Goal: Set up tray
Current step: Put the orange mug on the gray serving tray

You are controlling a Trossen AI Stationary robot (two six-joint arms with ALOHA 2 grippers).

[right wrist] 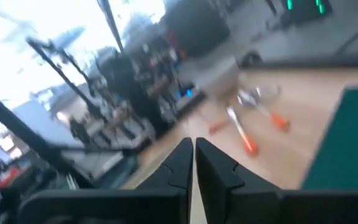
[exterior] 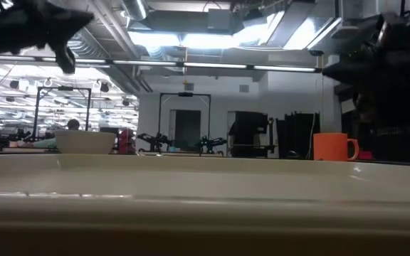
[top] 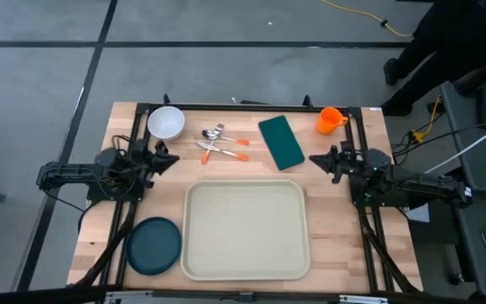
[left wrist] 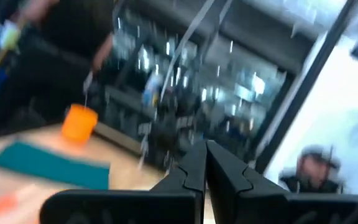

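Note:
The cream tray (top: 245, 230) lies flat at the table's near middle, with nothing on it; its rim (exterior: 205, 186) fills the low view's foreground. My left gripper (top: 172, 160) hangs shut at the table's left side, above the wood, between the white bowl (top: 166, 123) and the dark teal plate (top: 153, 246). My right gripper (top: 316, 159) hangs shut at the right side, beside the dark green napkin (top: 281, 141). In the wrist views both grippers' fingers (left wrist: 205, 163) (right wrist: 193, 159) are together with nothing between them.
Orange-handled cutlery (top: 223, 145) lies at the far middle, between bowl and napkin. An orange mug (top: 330, 120) stands at the far right. A person (top: 445, 42) stands beyond the table's far right corner. Bare wood shows between the tray and the far items.

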